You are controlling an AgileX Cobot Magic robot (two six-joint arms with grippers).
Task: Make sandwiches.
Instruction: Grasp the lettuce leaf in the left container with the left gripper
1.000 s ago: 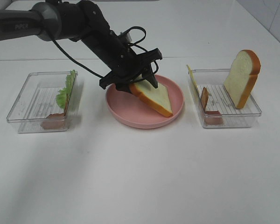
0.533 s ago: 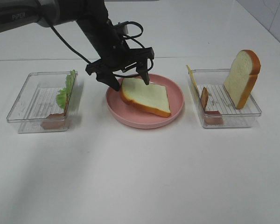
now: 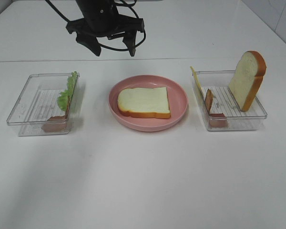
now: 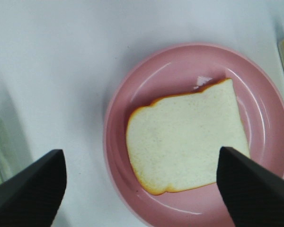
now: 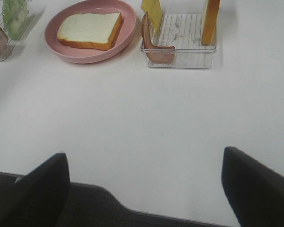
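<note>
One layer down, by the look of it, and the rest left to do. Bottom bread slice (image 3: 144,101) flat on the pink plate (image 3: 180,93), straight beneath the left end effector (image 3: 114,50) and well clear of it. Left end effector high above, spread wide, nothing held. Right end effector (image 5: 144,189) likewise spread and empty, high over the bare surface (image 5: 146,118), plate and trays well ahead of it.

Not yet stacked:
- Lettuce (image 3: 68,93) and a bacon strip (image 3: 55,125) in the lettuce tray (image 3: 24,110), down to one side of the left end effector.
- Cheese square (image 3: 195,78), second bacon strip (image 3: 209,100) and top bread slice (image 3: 247,81), standing upright, in the bread tray (image 3: 258,114), down to its other side.

Probably fillings next, top slice last.
</note>
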